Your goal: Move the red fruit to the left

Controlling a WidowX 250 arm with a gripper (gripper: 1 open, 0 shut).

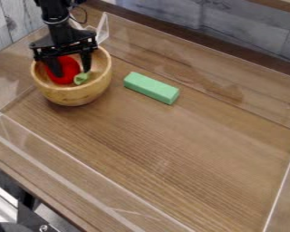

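The red fruit (68,71) lies inside the wooden bowl (72,91), toward its far left part, its pale green leafy bit showing at the lower right of the red body; the tool (64,67) points almost straight down into the bowl with its dark fingers (40,70) spread apart, one on either side of the fruit, so the fruit sits between them rather than being pinched; whether either finger touches it cannot be told; the bowl stands near the far left corner of the wood-grain bench (159,154); a flat green block (151,88) lies on the bench just right of the bowl, apart from it; clear low walls (285,181) ring the bench.
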